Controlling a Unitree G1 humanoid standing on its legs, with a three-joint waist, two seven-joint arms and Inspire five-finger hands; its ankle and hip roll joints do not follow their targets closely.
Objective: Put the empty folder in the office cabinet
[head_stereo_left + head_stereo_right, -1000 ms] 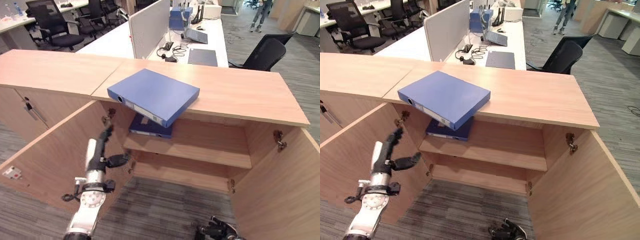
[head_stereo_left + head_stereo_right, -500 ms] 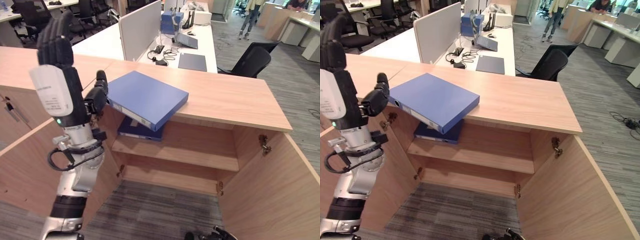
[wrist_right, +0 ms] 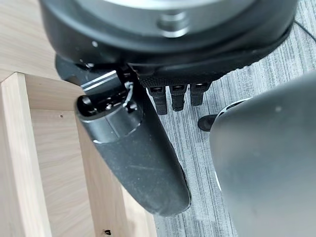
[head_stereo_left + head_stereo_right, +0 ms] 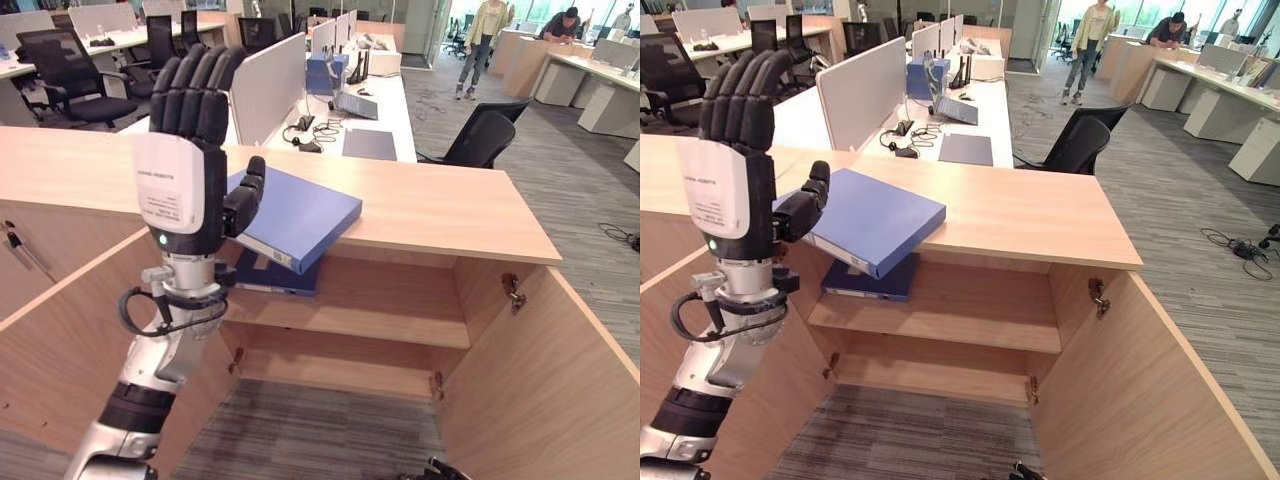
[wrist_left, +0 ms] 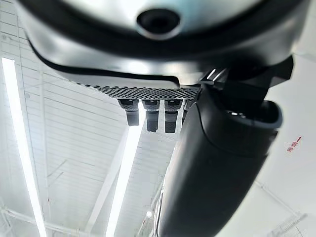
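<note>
The left hand (image 4: 185,170) is raised upright in front of the cabinet (image 4: 420,300), fingers straight and held together, thumb out to the side, nothing gripped. The blue folder (image 4: 300,215) is laid on the worktop (image 4: 450,205), one corner jutting past the front edge above the open cabinet. A second blue folder (image 4: 275,275) is seen on the upper shelf (image 4: 390,305) beneath it. The right hand (image 3: 148,143) is pointed down near an open door (image 3: 29,148), fingers straight, empty.

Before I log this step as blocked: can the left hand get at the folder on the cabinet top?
Probably yes. The left hand is raised, open, beside the folder, which juts over the cabinet edge with nothing between.
</note>
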